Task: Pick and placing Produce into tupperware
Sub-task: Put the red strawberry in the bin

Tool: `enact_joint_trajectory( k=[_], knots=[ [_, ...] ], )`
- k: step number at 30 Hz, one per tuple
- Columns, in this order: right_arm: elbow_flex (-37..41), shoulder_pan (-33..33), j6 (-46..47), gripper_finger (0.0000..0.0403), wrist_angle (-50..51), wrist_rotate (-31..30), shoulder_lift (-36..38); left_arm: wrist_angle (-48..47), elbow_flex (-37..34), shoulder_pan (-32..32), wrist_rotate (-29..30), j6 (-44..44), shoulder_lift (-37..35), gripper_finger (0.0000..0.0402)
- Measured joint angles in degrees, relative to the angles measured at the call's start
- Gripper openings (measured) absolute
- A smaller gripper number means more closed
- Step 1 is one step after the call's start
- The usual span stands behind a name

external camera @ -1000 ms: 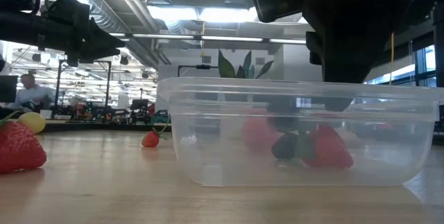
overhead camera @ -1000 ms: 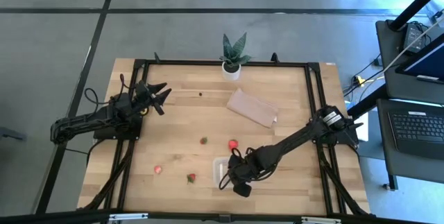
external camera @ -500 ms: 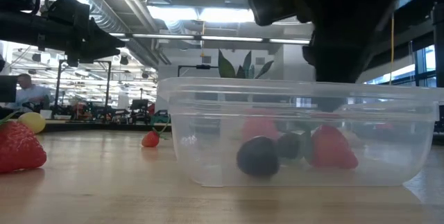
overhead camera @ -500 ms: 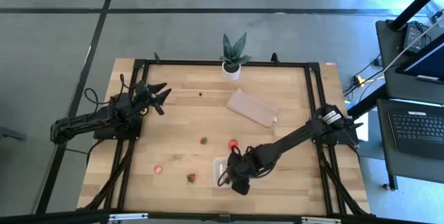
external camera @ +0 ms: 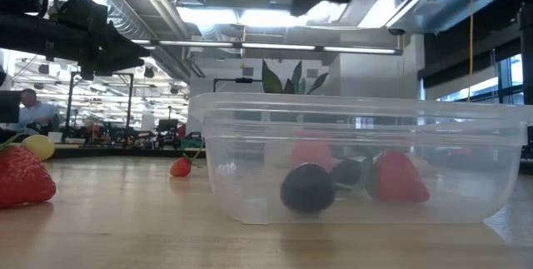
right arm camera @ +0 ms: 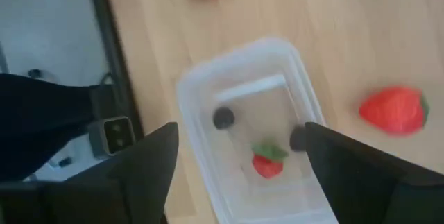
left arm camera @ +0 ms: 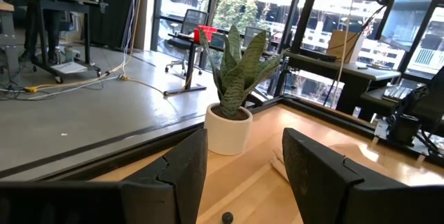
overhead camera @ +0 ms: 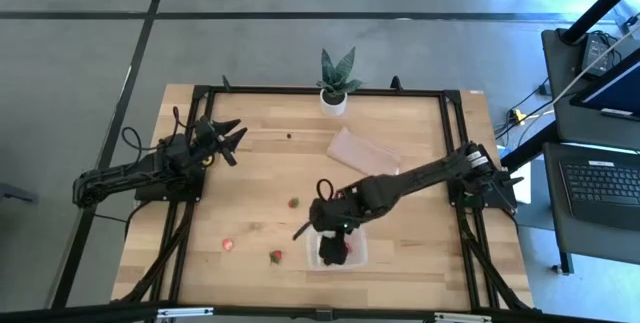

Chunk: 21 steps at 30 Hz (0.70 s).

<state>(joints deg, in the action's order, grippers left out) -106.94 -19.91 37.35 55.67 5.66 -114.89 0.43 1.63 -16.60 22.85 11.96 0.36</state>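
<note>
Clear plastic container [external camera: 358, 159], thin-walled with rounded corners, nearest item in the low view, resting flat on the wooden table [overhead camera: 260, 178] at its front edge; likely light and flexible, apt to slide if nudged, so fruit is best lowered in from straight above. Contents, seen through the wall: one dark berry [external camera: 307, 188], a second dark berry behind it [external camera: 346, 173], and a red strawberry with green top [external camera: 396, 177]; the right wrist view shows the same three. Right gripper [overhead camera: 330, 244] hangs over the container with its fingers spread wide and nothing between them. Loose fruit, working outward across the table: strawberry [overhead camera: 275, 257] just left of the container, another [overhead camera: 227, 245] farther left, a third [overhead camera: 294, 202] toward the middle, one small dark berry [overhead camera: 289, 134] near the far side, and a yellow fruit [external camera: 38, 146] behind the large strawberry at the low view's left edge. All judged soft, light, easily bruised and prone to roll; take each across its widest part with a gentle squeeze, clear of the leafy cap. Tan sheet [overhead camera: 362, 153] lies beyond the middle. Left gripper [overhead camera: 228, 135] waits at the far left, fingers partly apart, holding nothing. Potted plant [overhead camera: 335, 85] stands at the far edge.
</note>
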Motion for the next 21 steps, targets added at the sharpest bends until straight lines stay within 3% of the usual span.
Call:
enact_joint_trajectory(
  k=[4, 7, 11, 18, 21],
  knots=[
    [-3.8, 1.6, 0.6, 0.0312, 5.9, -10.6, 0.0, 0.0, 0.0, 0.0, 0.0, 0.0, 0.0, 0.0179],
    [-4.6, 3.7, 8.3, 0.0312, 9.9, -19.0, 0.0, 0.0, 0.0, 0.0, 0.0, 0.0, 0.0, 0.0179],
    [-4.3, 5.8, 19.1, 0.0312, 12.5, -18.6, 0.0, 0.0, 0.0, 0.0, 0.0, 0.1, 0.0, 0.0179],
    [-4.3, 7.2, 19.2, 0.0312, 14.4, -19.3, -2.1, 0.0, 0.0, 0.0, 0.0, 0.1, 0.0, 0.0179],
    [-4.3, 7.0, 14.8, 0.0312, 14.3, -19.2, -4.1, 0.0, 0.0, 0.0, 0.0, 0.1, 0.0, 0.0179]
  ],
)
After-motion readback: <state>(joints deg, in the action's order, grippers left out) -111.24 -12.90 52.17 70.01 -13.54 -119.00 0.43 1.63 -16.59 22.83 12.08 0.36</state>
